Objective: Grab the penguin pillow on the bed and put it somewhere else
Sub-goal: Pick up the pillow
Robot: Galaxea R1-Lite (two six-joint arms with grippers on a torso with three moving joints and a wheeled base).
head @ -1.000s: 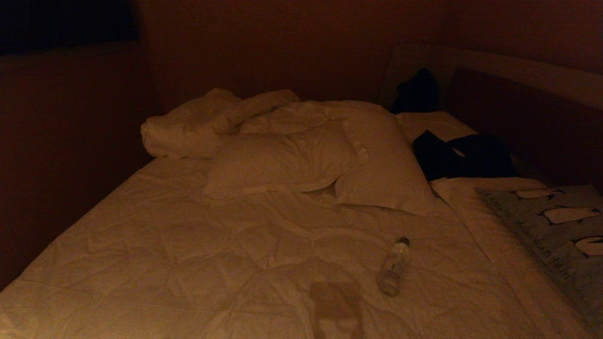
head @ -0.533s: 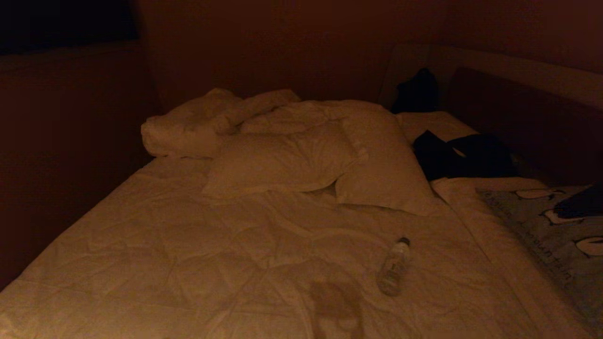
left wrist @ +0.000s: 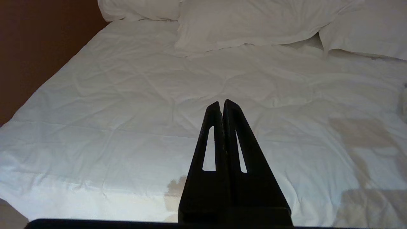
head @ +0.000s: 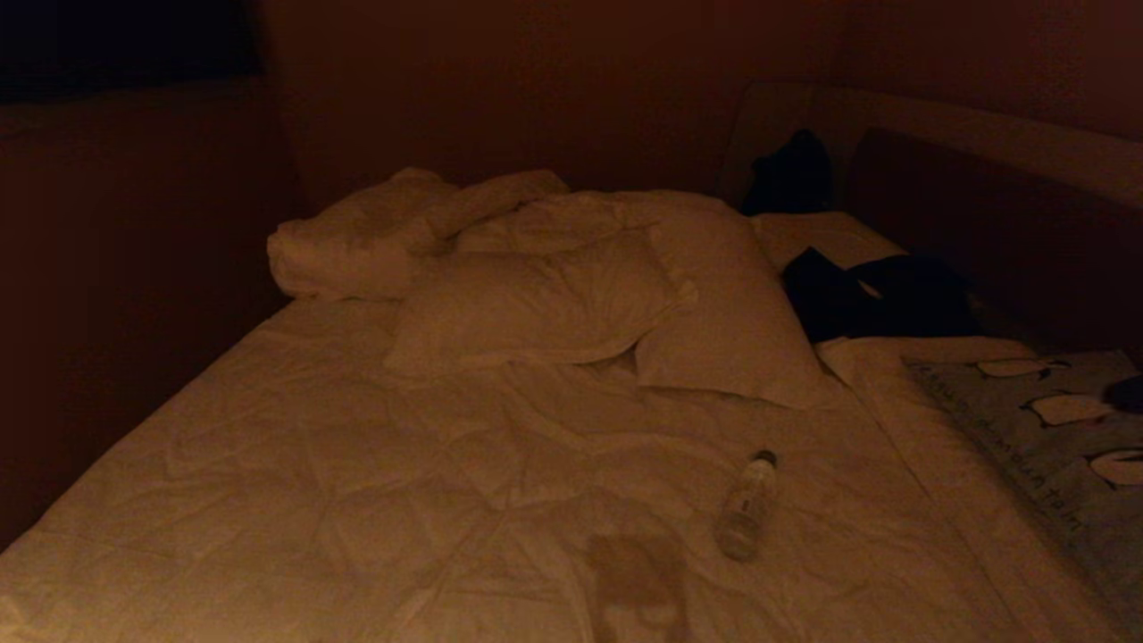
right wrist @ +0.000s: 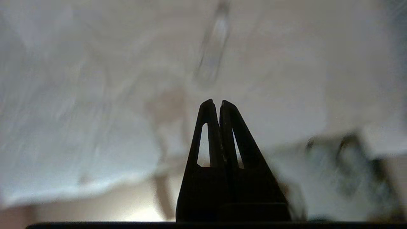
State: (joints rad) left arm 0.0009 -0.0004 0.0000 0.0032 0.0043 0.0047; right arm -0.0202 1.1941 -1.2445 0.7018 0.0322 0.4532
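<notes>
Since half a second ago the dark right arm has slid back to the head view's right edge. Its right gripper (right wrist: 215, 102) is closed and empty, as is the parked left gripper (left wrist: 222, 102). The grey-blue penguin pillow (head: 1063, 446) lies lower right on the cream-white quilted bed (head: 357, 482). The reach has only begun; next, open over the pillow's edge. A clear plastic bottle (head: 746, 506) lies nearby, white pillows (head: 536, 308) farther; open bedding lower left.

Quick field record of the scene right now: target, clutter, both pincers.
target: grey-blue penguin pillow, flat at the right edge of the cream-white quilted bed, not held
clutter: clear plastic bottle lying on the quilt; plain cream pillows; dark clothing
left pincer: shut, empty, above the quilt
right pincer: shut, empty, above the bed
</notes>
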